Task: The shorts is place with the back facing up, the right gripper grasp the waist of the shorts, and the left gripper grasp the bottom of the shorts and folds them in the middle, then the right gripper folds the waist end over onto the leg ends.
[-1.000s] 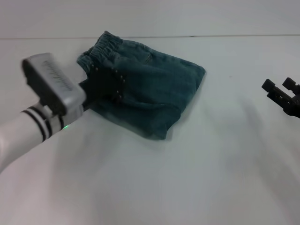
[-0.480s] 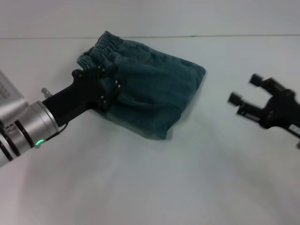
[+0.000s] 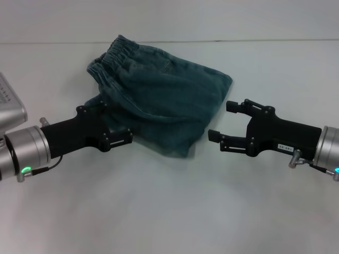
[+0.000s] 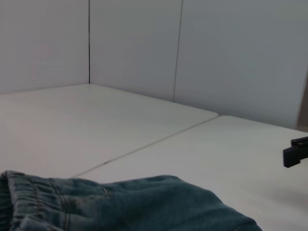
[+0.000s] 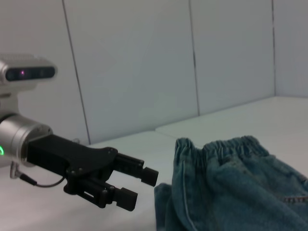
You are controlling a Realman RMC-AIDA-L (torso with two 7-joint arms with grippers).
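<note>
Flanking folded shorts [image 3: 164,100] | left gripper [image 3: 124,138] parted, hovering near edge | right gripper [image 3: 222,120] agape, apart

Light: soft and even, a bit dim, with a cool grey look on the table [image 3: 169,211].
Shadows: faint soft ones under the shorts [image 3: 164,100] and under the left gripper [image 3: 126,138] and the right gripper [image 3: 225,123].
Glare: only a small shine on the silver arm parts.
Glowing spots: a tiny green light on the left arm, a tiny blue one on the right arm.
Blur: the head view is a little soft; in the left wrist view the close cloth looks fuzzy.
Walls: flat and pale in both wrist views.
</note>
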